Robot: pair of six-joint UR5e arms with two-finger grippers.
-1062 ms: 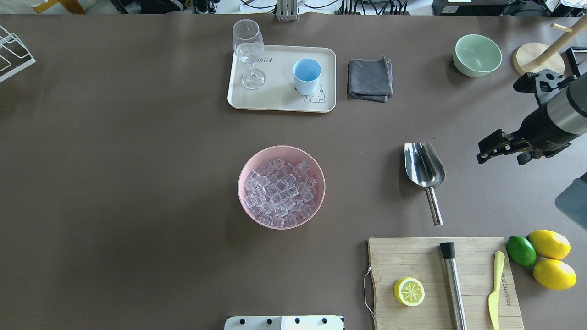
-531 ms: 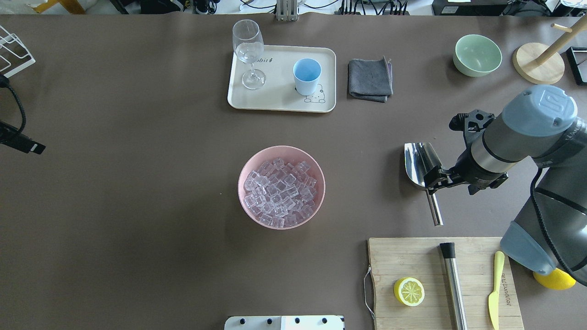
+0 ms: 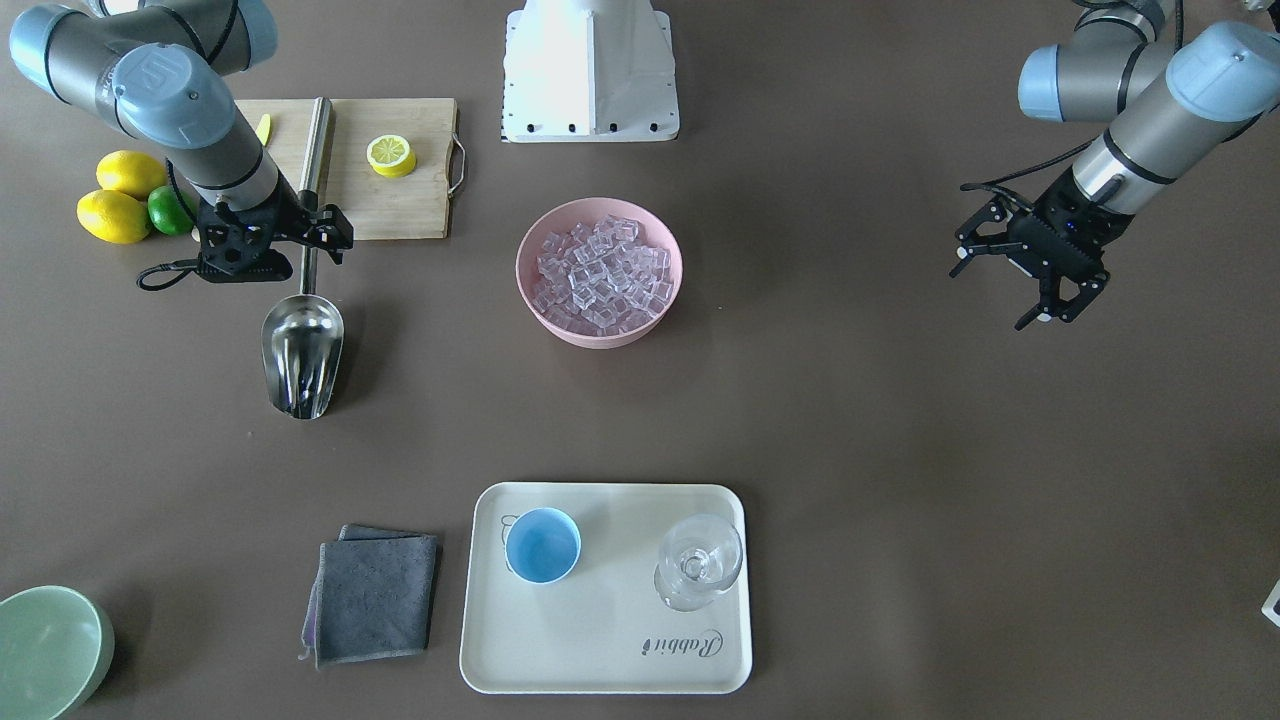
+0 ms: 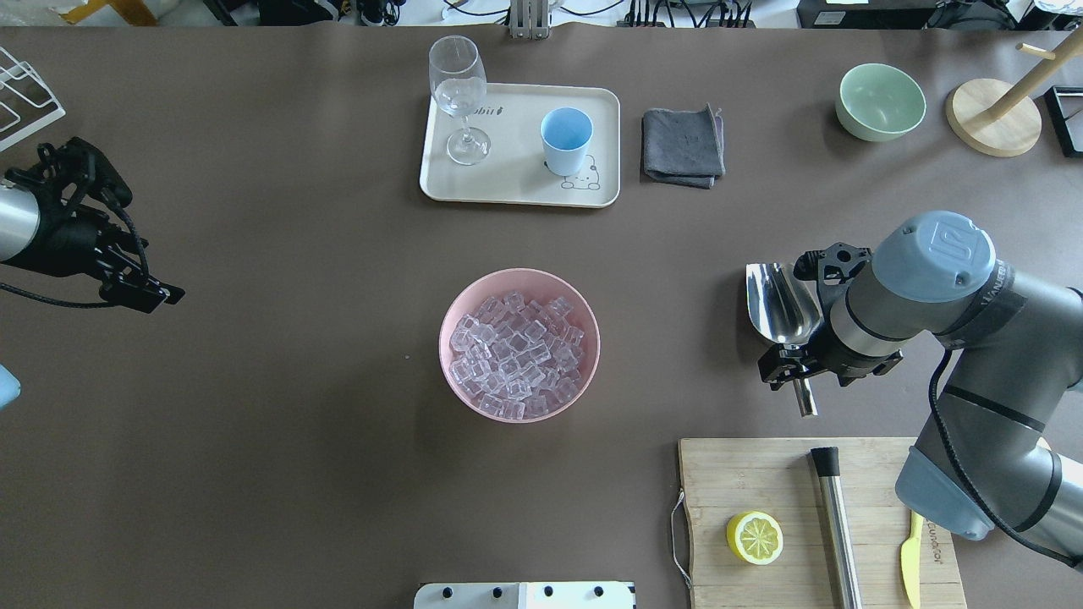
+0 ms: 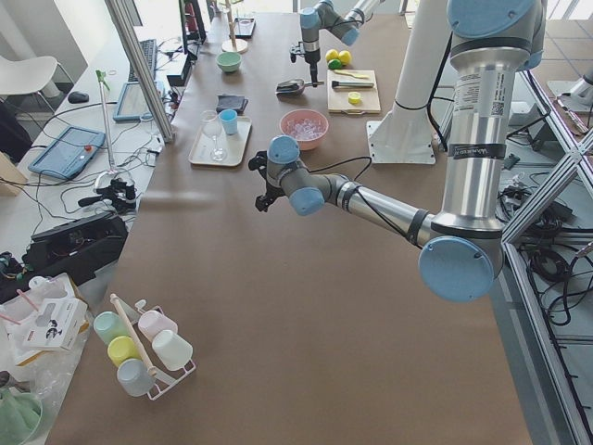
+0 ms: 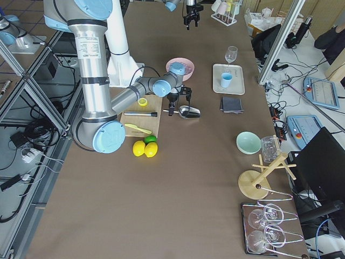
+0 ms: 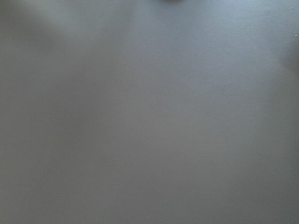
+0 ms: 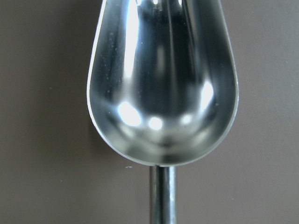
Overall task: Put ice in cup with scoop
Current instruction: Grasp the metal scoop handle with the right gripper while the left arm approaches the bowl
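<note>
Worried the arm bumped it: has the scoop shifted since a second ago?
No. The scoop lies where it did: its handle tip keeps the same gap from the cutting board's far edge.

Tabletop tally
One scoop (image 3: 300,355), six cups (image 3: 542,545), several glasses (image 3: 700,565), two bowls (image 3: 600,335), many ice cubes (image 3: 600,265), two whole lemons (image 3: 113,217), one lemon half (image 3: 391,155), one lime (image 3: 170,210).

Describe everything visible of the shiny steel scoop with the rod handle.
The shiny steel scoop has a deep rounded, mirror-bright trough, empty, and a thin straight rod handle. It lies flat on the brown table, trough opening upward, apart from the pink bowl and the wooden cutting board. The right gripper stands over the handle, jaws apart; contact is unclear.
</note>
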